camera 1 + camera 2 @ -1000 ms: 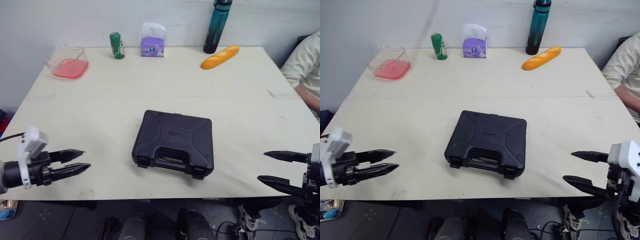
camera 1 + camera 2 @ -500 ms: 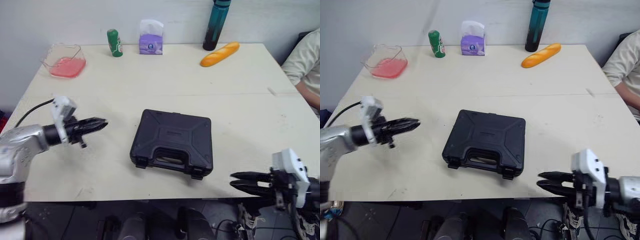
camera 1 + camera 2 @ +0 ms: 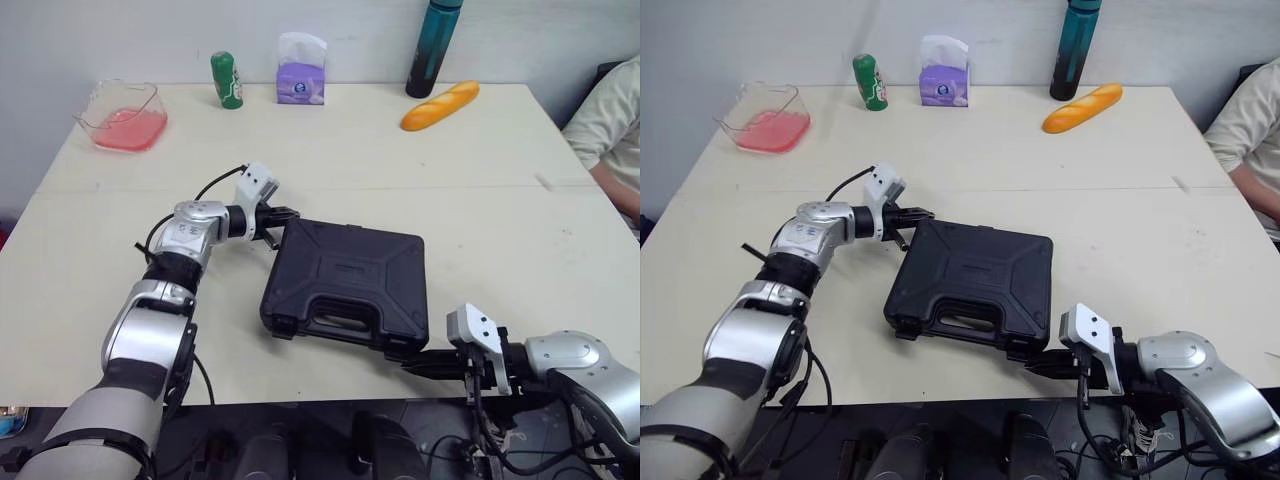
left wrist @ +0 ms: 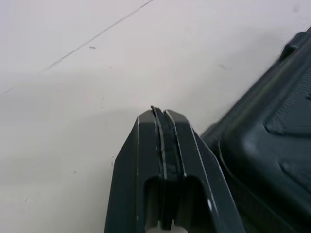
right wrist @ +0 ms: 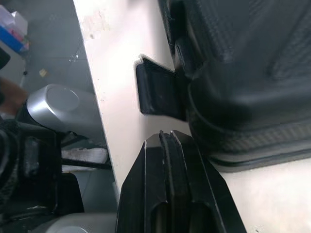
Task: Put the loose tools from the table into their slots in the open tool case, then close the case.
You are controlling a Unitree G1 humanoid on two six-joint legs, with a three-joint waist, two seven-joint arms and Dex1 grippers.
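The black tool case (image 3: 350, 285) lies closed in the middle of the table (image 3: 500, 200), handle toward me. My left gripper (image 3: 283, 216) is shut and empty, its tip at the case's far left corner; in the left wrist view its fingers (image 4: 170, 141) are pressed together beside the case's edge (image 4: 272, 145). My right gripper (image 3: 410, 365) is shut with nothing in it, low at the table's front edge, pointing at the case's front right latch (image 5: 158, 94), which stands flipped open next to the fingertips (image 5: 167, 160).
Along the far edge stand a clear tub of pink liquid (image 3: 125, 118), a green bottle (image 3: 227, 80), a purple tissue pack (image 3: 302, 72), a teal bottle (image 3: 427, 50) and a bread roll (image 3: 440, 108). A person's sleeve (image 3: 610, 120) is at the right.
Both grippers have shut and swung in from the table's sides to the case: the left to its far left corner, the right to its front right latch.
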